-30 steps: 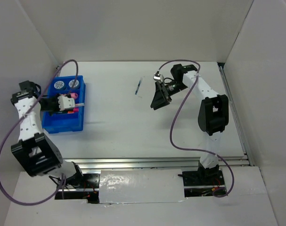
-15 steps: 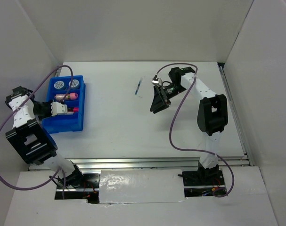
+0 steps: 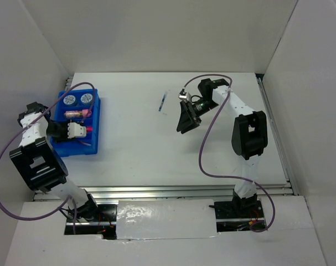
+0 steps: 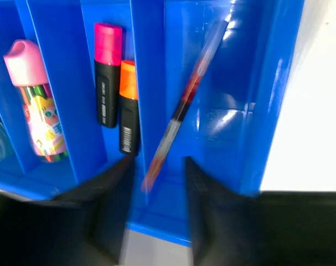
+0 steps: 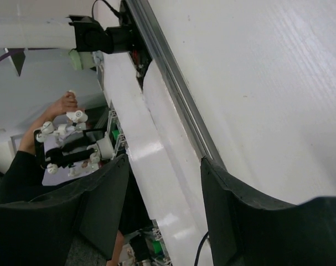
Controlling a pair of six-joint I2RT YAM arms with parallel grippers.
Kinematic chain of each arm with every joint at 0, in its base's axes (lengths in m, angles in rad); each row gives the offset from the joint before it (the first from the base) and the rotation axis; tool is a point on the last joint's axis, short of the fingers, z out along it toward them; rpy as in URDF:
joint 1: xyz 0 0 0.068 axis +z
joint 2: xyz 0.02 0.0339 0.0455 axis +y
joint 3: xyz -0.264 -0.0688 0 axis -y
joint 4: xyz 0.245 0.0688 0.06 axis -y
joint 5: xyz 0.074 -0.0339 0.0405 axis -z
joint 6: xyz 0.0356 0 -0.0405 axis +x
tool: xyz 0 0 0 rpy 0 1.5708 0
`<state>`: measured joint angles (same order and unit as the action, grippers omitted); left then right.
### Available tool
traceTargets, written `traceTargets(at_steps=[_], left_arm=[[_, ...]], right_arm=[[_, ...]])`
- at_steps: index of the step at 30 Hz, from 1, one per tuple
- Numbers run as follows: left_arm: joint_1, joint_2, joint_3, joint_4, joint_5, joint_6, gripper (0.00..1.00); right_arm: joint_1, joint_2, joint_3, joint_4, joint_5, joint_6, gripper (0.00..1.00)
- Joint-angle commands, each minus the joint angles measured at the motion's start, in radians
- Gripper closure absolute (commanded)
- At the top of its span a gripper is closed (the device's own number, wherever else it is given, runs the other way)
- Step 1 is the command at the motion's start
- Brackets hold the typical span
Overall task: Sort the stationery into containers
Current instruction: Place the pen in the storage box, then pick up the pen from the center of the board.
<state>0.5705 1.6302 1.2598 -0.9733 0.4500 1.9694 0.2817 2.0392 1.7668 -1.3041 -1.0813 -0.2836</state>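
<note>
top external: the left pincer hangs over the near half of the tray. past the pincer, toward the back wall, lie the marker and then the tape rolls in the far compartments. the right pincer is above the table, well apart from the tray. the blue pen lies on the table left of that pincer and farther back, near it but apart.

left wrist: the left pincer is released, its fingers spread wider than the red pen. the red pen lies slanted in the tray compartment straight ahead, its near end between the fingertips. it is blurred, so i cannot tell whether it touches them. one compartment left of the pincer lie the pink highlighter and the orange highlighter, side by side. one more to the left is the marker.

right wrist: the right pincer is released, with nothing between its fingers. ahead of it are the bare table and the rail at the table's edge.
</note>
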Motion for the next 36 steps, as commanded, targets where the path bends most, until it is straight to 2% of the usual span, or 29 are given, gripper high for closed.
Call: traceTargets(at_steps=[1, 2, 5, 8, 9, 12, 13, 14, 15, 16, 17, 18, 20, 22, 23, 26, 30, 36], left_arm=[[-0.015, 0.008, -0.010, 0.008, -0.002, 0.115, 0.44], [-0.018, 0.005, -0.010, 0.016, -0.004, 0.112, 0.36], [-0.012, -0.010, 0.004, 0.016, 0.027, 0.094, 0.32], [0.002, -0.035, 0.065, 0.004, 0.097, 0.039, 0.32], [0.003, -0.049, 0.120, 0.002, 0.174, -0.034, 0.32], [0.003, -0.096, 0.226, 0.030, 0.339, -0.232, 0.31], [0.000, -0.114, 0.237, 0.062, 0.373, -0.303, 0.30], [-0.009, -0.139, 0.237, 0.158, 0.428, -0.448, 0.30], [-0.015, -0.191, 0.225, 0.221, 0.446, -0.521, 0.28], [-0.021, -0.223, 0.204, 0.288, 0.457, -0.602, 0.26], [-0.044, -0.257, 0.141, 0.364, 0.454, -0.757, 0.20], [-0.058, -0.329, 0.104, 0.522, 0.431, -0.830, 0.19], [-0.092, -0.397, -0.009, 0.646, 0.412, -0.982, 0.17], [-0.130, -0.478, -0.060, 0.744, 0.368, -1.053, 0.16], [-0.142, -0.512, -0.088, 0.769, 0.352, -1.137, 0.15], [-0.169, -0.538, -0.076, 0.734, 0.325, -1.222, 0.16], [-0.178, -0.576, -0.077, 0.686, 0.328, -1.268, 0.16], [-0.185, -0.615, -0.114, 0.685, 0.316, -1.296, 0.15]], right_arm=[[0.005, -0.027, 0.013, 0.077, 0.052, 0.059, 0.38], [0.004, -0.036, 0.011, 0.098, 0.070, 0.079, 0.38], [0.004, -0.057, -0.003, 0.215, 0.170, 0.237, 0.38], [0.005, -0.086, -0.006, 0.374, 0.334, 0.410, 0.38], [0.005, -0.096, -0.003, 0.456, 0.453, 0.450, 0.38], [0.023, -0.112, 0.032, 0.584, 0.663, 0.612, 0.38], [0.034, -0.111, 0.051, 0.604, 0.798, 0.641, 0.38], [0.062, -0.105, 0.106, 0.626, 0.873, 0.693, 0.38], [0.085, -0.081, 0.144, 0.635, 0.959, 0.713, 0.38], [0.109, -0.058, 0.182, 0.634, 1.120, 0.715, 0.37], [0.158, -0.031, 0.280, 0.619, 1.194, 0.710, 0.36], [0.177, 0.033, 0.334, 0.606, 1.259, 0.710, 0.34], [0.206, 0.103, 0.476, 0.576, 1.343, 0.712, 0.32], [0.238, 0.179, 0.510, 0.600, 1.360, 0.728, 0.32], [0.247, 0.199, 0.520, 0.630, 1.386, 0.735, 0.31], [0.281, 0.305, 0.605, 0.638, 1.428, 0.756, 0.31], [0.307, 0.393, 0.646, 0.667, 1.498, 0.791, 0.28], [0.312, 0.427, 0.582, 0.726, 1.505, 0.856, 0.21]])
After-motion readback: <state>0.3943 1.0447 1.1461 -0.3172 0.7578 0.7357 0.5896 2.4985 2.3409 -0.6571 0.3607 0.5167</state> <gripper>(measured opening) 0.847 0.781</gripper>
